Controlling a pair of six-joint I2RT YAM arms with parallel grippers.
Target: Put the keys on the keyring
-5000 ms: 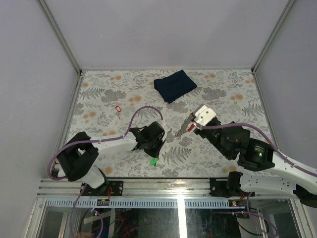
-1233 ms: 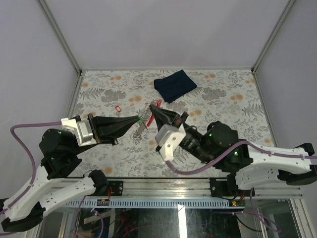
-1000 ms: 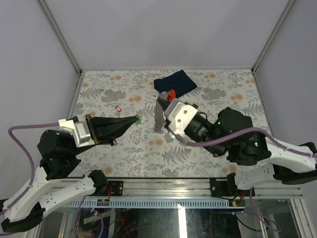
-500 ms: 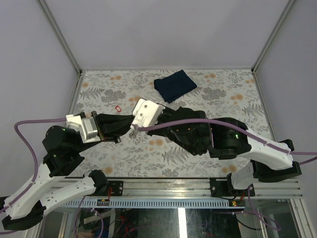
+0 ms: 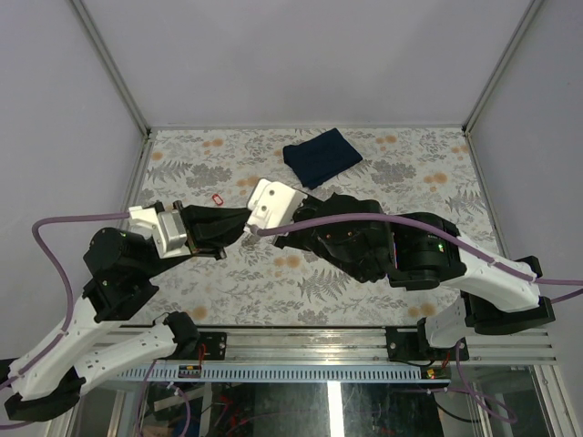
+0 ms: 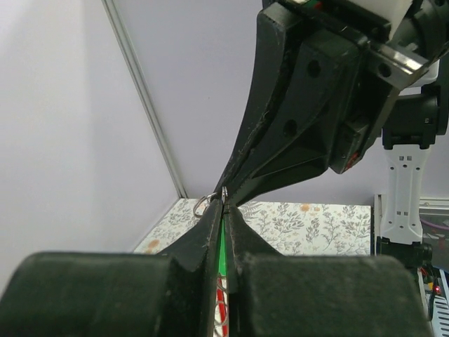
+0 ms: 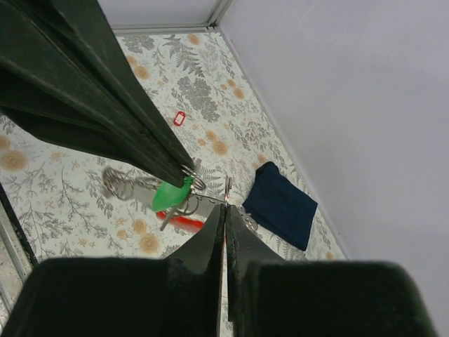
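Note:
Both grippers are raised above the table and meet tip to tip in the top view. My left gripper (image 5: pixel 240 224) (image 6: pixel 224 200) is shut on the green-headed key (image 6: pixel 223 242) (image 7: pixel 170 195). My right gripper (image 5: pixel 251 229) (image 7: pixel 226 208) is shut on the thin metal loop of the keyring (image 7: pixel 227 188), right beside the green key. The keyring's red tag (image 7: pixel 184 222) hangs below the key. A small metal ring (image 6: pixel 203 205) shows at the left fingers' tip. The yellow-orange key is not identifiable.
A folded dark blue cloth (image 5: pixel 321 155) (image 7: pixel 280 203) lies at the back middle of the floral table. A small red-rimmed tag (image 5: pixel 217 199) (image 7: pixel 179 119) lies on the table at the left. Grey walls close in three sides.
Over the last second my right gripper swung left to meet the left gripper's tip. In the last half second both shifted only slightly, staying tip to tip.

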